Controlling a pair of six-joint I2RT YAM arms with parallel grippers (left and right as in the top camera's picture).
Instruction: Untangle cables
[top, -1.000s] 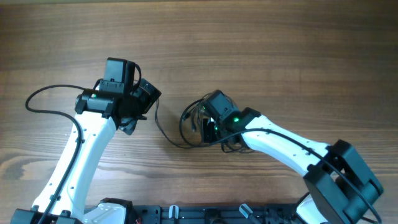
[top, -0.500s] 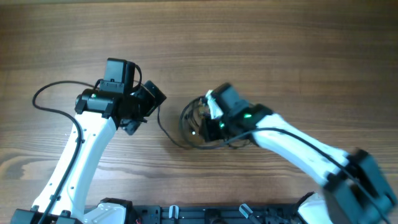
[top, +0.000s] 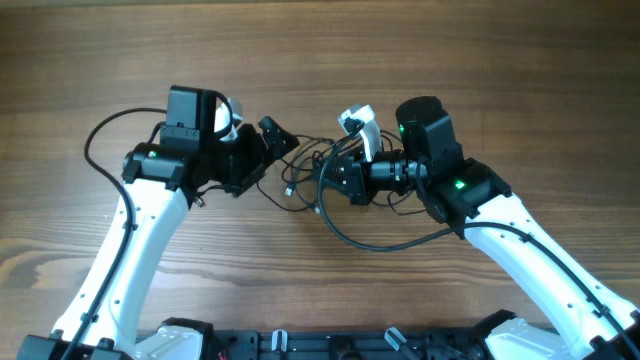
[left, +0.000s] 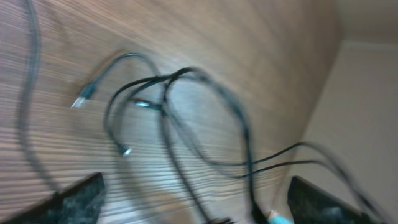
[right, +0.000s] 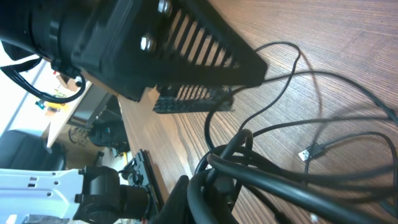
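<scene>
The left arm (top: 130, 250) reaches up from the near-left edge and bends right at the wrist, the left gripper (top: 275, 135) spread wide, facing the right arm (top: 530, 250), which bends left with the right gripper (top: 335, 180) pinched on cables (right: 292, 177), tips near each other.

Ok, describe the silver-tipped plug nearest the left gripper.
On the wooden table, find the cables tangled between the left gripper and right gripper. In the overhead view, just below the left gripper, one cord ends free: the plug, silver-tipped like other cord ends near it.
</scene>
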